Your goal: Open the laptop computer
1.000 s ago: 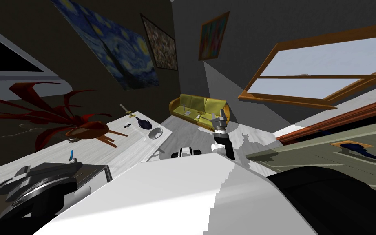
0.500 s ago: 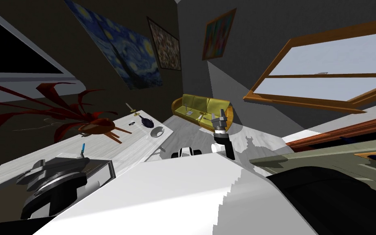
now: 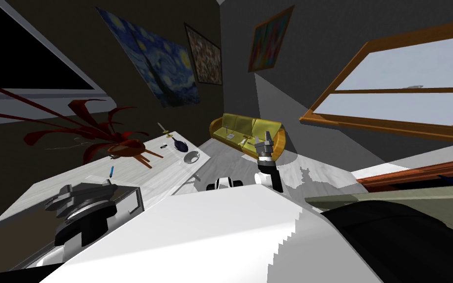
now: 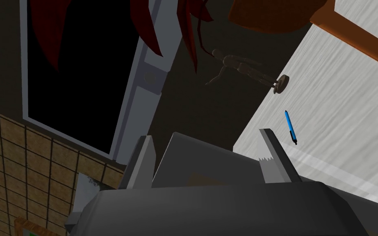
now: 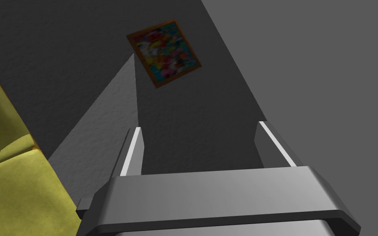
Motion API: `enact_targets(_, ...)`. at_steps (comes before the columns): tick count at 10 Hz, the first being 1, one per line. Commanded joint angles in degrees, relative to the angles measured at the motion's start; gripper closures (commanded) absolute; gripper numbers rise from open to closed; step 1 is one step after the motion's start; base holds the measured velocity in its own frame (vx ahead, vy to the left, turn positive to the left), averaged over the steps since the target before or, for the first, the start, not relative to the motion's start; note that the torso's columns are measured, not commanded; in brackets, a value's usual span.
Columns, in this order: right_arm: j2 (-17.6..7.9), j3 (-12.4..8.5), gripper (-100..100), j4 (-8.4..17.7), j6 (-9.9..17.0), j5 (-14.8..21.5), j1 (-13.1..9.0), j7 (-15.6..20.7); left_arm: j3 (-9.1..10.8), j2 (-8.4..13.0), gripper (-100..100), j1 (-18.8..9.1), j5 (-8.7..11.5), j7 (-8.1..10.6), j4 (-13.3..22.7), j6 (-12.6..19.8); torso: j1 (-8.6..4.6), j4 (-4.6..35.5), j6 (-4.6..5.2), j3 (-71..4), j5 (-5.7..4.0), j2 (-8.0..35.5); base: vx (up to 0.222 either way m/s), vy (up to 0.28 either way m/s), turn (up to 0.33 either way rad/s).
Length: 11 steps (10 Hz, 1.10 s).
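Head: laptop (image 3: 128, 205) sits on the white table (image 3: 171, 169), under my left arm.
Left wrist: left gripper (image 4: 208, 139) spread wide, with the laptop's grey lid edge between its fingers (blue pen (image 4: 290, 127) just beyond).
Right wrist: right gripper (image 5: 202, 131) wide, holding nothing.

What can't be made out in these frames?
Flat grey laptop slab: hinge and lid seam hidden, behind the left gripper body in left wrist view, under the dark forearm in head view.
Small pale items on the yellow sofa: too small, head view.
Colourful framed picture: blurred, right wrist view.
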Motion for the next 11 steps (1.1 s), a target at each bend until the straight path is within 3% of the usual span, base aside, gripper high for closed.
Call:
enact_targets(1, 0.0, 0.0, 0, 0.0, 0.0, 0.0, 0.0, 0.0, 1.07, -1.12, 100, -3.09, -1.07, -1.55, 3.26, -4.01, -0.05, 0.01, 0.11, -0.03, -0.07, -0.02, -0.008, -0.013, 0.16)
enact_targets(3, 0.0, 0.0, 0, 0.0, 0.0, 0.0, 0.0, 0.0, 1.07, -1.12, 100, -3.13, -1.07, -1.55, 3.58, -6.36, 0.03, -0.03, -0.01, -0.01, 0.03, -0.03, -0.002, -0.019, 0.064)
enact_targets(4, 0.0, 0.0, 0, 0.0, 0.0, 0.0, 0.0, 0.0, 1.88, -2.04, 100, -5.97, -2.0, -2.85, 6.19, -8.76, -0.01, -0.02, 0.09, -0.06, -0.04, -0.06, -0.002, -0.015, 0.179)
enact_targets(5, 0.0, 0.0, 0, 0.0, 0.0, 0.0, 0.0, 0.0, 1.88, -2.04, 100, -5.97, -2.0, -2.85, 6.41, -10.61, 0.01, -0.04, -0.07, -0.01, 0.07, -0.07, 0.001, -0.02, 0.103)
enact_targets(6, 0.0, 0.0, 0, 0.0, 0.0, 0.0, 0.0, 0.0, 2.69, -2.96, 100, -8.74, -2.93, -4.16, 8.82, -12.48, -0.02, -0.03, 0.01, 0.01, 0.05, -0.01, -0.006, -0.018, 0.147)
enact_targets(8, 0.0, 0.0, 0, 0.0, 0.0, 0.0, 0.0, 0.0, 2.69, -2.96, 100, -8.82, -2.93, -4.16, 9.24, -15.53, 0.01, -0.04, 0.01, 0.0, 0.07, -0.02, -0.004, -0.019, 0.069)
enact_targets(9, 0.0, 0.0, 0, 0.0, 0.0, 0.0, -0.01, 0.0, 3.51, -3.88, 100, -11.6, -3.86, -5.46, 11.79, -17.67, -0.05, -0.03, 0.12, -0.05, -0.02, -0.07, -0.011, -0.018, 0.157)
enact_targets(11, 0.0, 0.0, 0, 0.0, 0.0, 0.0, 0.0, 0.0, 3.51, -3.88, 100, -11.66, -3.86, -5.46, 12.07, -20.12, -0.03, -0.05, 0.07, -0.08, 0.0, -0.13, -0.006, -0.016, 0.07)
